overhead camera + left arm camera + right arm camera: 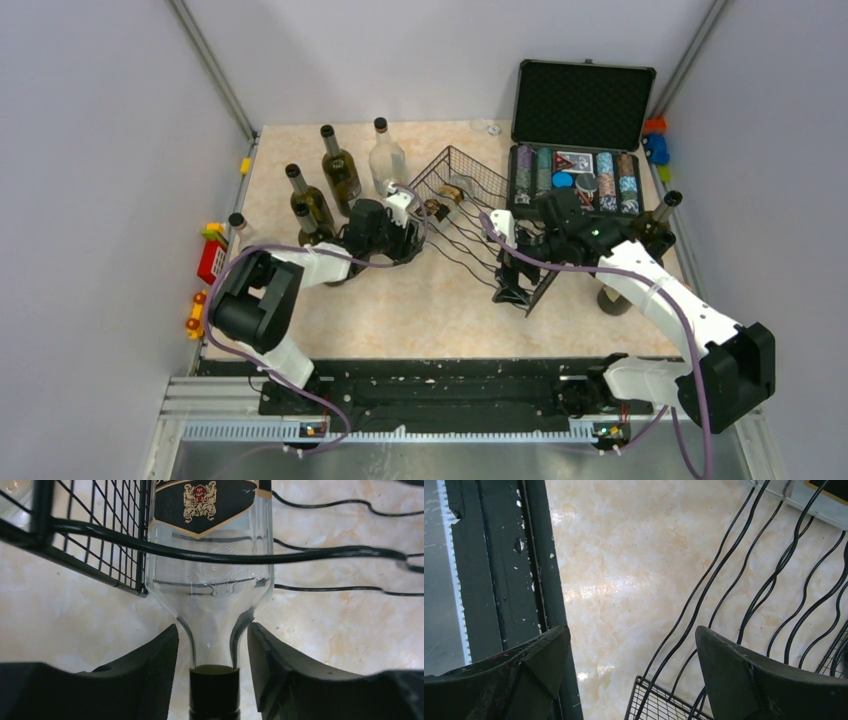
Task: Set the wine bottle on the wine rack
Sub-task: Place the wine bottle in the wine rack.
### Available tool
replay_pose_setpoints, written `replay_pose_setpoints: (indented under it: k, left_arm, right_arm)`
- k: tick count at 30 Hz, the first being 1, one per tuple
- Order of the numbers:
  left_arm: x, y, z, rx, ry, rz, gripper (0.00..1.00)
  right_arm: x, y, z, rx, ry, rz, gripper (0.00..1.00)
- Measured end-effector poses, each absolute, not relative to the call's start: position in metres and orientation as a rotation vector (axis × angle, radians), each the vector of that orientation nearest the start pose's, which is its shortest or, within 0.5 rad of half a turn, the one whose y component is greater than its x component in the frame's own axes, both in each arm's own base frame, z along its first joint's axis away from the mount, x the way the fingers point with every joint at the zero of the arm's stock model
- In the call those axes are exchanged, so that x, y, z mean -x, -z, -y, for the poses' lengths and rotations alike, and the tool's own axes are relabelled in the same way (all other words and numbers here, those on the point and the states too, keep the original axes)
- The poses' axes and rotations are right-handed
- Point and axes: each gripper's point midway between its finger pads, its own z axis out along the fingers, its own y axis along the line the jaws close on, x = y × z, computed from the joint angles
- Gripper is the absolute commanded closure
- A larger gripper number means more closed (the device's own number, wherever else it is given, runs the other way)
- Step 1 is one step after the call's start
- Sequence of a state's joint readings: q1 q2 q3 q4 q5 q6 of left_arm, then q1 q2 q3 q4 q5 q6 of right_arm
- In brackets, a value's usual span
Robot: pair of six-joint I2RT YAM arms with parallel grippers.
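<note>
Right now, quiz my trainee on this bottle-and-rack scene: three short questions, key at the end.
1. True or false: the right gripper holds a bottle.
2. The clear bottle with the black label is: A) lying in the rack; B) standing upright beside it; C) lifted clear of it.
3. Fill in: the fingers of the left gripper stand on either side of the clear bottle's ____.
Key: 1 false, its jaws are wide open with nothing between them; 2 A; 3 neck.
</note>
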State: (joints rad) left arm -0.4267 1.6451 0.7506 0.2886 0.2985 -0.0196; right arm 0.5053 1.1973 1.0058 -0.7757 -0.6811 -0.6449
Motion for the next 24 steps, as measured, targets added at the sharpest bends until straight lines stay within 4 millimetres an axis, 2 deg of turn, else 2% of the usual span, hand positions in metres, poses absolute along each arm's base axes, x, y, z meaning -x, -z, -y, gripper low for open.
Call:
replay_pose_setpoints:
  k: [4, 10, 14, 18, 24]
  left_arm:
    - [-0.358, -0.055, 0.220, -0.614, 0.573, -2.113, 0.18]
    - [-0.356, -0.062, 0.219, -0.612, 0.571, -2.127, 0.12]
    - [-0.353, -0.073, 0.216, -0.628, 0.557, -2.122, 0.10]
    - [-0.351, -0.099, 0.211, -0.648, 0.526, -2.115, 0.09]
    - [-0.344, -0.163, 0.204, -0.686, 0.494, -2.036, 0.06]
  right_arm:
    - [-0.197, -0.167, -0.213, 1.520, -0.790, -1.859, 0.01]
    - [-0.194, -0.166, -0.211, 1.527, -0.789, -1.869, 0.01]
    - [-0.192, -0.166, -0.208, 1.532, -0.787, -1.882, 0.01]
    - [-0.194, -0.180, -0.209, 1.527, -0.775, -1.861, 0.01]
    - [-0.203, -0.213, -0.214, 1.507, -0.742, -1.771, 0.01]
